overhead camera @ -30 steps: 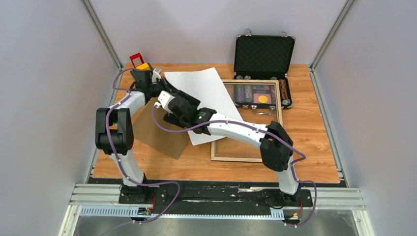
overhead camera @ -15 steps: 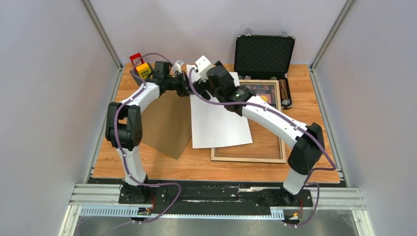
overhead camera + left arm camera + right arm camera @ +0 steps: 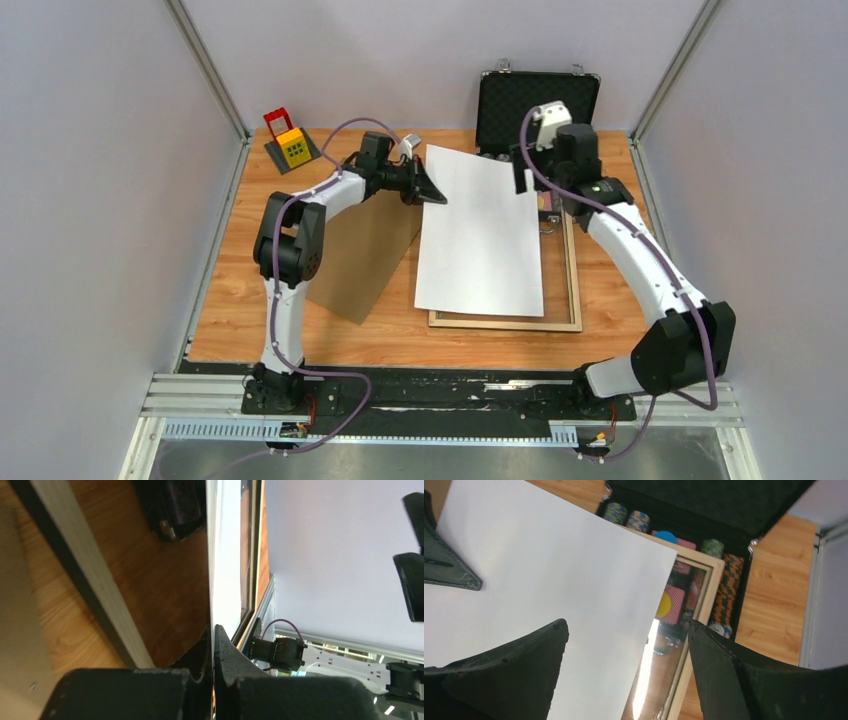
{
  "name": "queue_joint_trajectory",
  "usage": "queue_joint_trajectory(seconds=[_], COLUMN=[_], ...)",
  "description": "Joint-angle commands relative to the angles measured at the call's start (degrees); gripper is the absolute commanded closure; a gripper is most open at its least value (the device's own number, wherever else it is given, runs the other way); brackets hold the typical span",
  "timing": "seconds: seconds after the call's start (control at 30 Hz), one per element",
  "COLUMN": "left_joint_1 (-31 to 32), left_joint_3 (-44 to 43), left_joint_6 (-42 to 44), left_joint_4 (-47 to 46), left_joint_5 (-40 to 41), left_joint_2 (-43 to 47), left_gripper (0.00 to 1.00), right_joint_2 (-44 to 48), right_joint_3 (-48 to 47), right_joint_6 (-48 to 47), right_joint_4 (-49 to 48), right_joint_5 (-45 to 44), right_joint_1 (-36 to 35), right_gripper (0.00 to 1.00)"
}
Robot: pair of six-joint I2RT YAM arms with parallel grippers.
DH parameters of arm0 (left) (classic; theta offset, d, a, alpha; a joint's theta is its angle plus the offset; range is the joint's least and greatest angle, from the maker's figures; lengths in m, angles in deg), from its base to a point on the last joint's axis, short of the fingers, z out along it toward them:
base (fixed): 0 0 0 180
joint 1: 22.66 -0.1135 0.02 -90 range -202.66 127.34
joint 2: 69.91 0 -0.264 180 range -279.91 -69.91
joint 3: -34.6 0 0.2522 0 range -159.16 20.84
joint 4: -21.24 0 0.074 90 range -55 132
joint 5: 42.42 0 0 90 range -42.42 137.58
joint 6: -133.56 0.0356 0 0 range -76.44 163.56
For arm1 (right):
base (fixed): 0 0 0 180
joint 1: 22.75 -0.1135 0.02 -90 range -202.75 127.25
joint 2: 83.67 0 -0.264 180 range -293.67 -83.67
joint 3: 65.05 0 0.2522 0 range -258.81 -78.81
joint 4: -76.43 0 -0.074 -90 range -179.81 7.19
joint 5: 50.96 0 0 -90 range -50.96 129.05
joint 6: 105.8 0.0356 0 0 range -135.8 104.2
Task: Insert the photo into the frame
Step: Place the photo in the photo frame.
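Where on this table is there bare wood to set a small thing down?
Free: the near strip between the frame and the table edge, the near-left corner beside the brown board, and the right strip beyond the frame, though the right arm hangs over it. Crowded: the far side, with the photo and chip case.

Robotics lab test cell, plain pale wall panels [image 3: 100, 220], aluminium rail [image 3: 690, 400] along the near edge, wood-grain table [image 3: 400, 340].

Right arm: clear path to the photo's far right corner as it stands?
Likely yes: right fingers hang open just above that corner of the photo, nothing between. Left fingers pinch the left edge, out of the way.
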Motion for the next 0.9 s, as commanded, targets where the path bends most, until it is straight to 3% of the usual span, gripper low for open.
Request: queue_joint_trajectory(seconds=[0.0, 0.13, 0.3, 0.87], left_joint_1=[1.6, 2.4, 3.8, 6.9], left_joint_3=[-0.9, 0.1, -1.7, -3.3], left_joint_6=[-6.2, -12.4, -13.9, -12.8], left_joint_4=[-10.5, -18.2, -18.6, -16.3], left_joint_5=[-1.0, 0.4, 1.7, 2.9], left_joint_2=[-1.8, -3.4, -5.5, -8.0], left_gripper=[1.0, 1.0, 1.0, 1.0], right_joint_2=[6.2, 8.7, 10.0, 7.7], right_joint_3=[5.6, 10.9, 15.2, 20.0], right_joint_6=[5.0, 5.7, 6.0, 8.1], right_joint_4=[1.0, 0.9, 0.9, 0.8], right_joint_5=[11.2, 15.8, 19.4, 29.8], right_joint_1=[7.2, 14.2, 21.5, 31.2], right_gripper=[0.13, 0.14, 0.15, 0.17])
